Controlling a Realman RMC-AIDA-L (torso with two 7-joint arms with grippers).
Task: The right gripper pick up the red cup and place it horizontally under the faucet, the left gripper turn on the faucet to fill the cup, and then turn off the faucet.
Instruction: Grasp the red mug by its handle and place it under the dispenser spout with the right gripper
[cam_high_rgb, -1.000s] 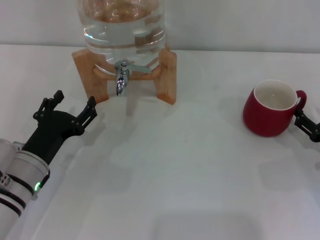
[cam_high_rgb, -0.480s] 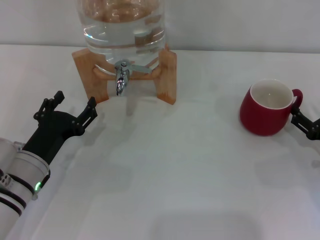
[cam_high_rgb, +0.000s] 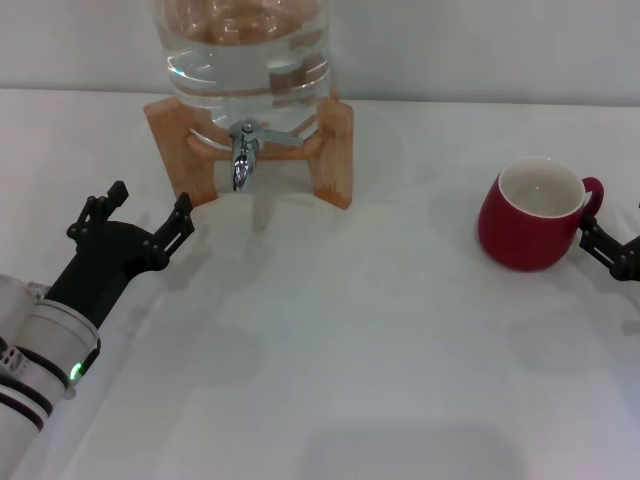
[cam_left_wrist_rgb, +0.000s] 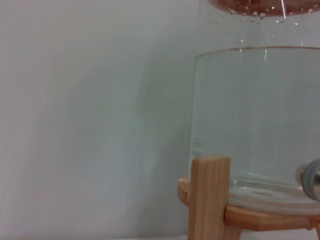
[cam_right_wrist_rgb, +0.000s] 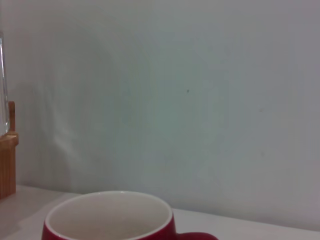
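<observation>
Head view shows the red cup standing upright on the white table, well to the right of the faucet, its cream-white inside facing up and its loop handle pointing toward the right edge. The right gripper is at that handle, only its black fingers showing at the frame edge; one fingertip lies just beside the handle, but the fingers are open, not clenched on it. The faucet is a chrome tap with its lever turned sideways to the right and its spout pointing down, fitted to the clear water jar that sits on a wooden stand at the back of the table. The left gripper hovers low over the table in front of and to the left of the stand, its two black fingers spread apart and grasping nothing, apart from the faucet. The left wrist view looks at the jar's water-filled wall and one post of the stand against a pale wall. The right wrist view shows the cup's rim close by, upright.
</observation>
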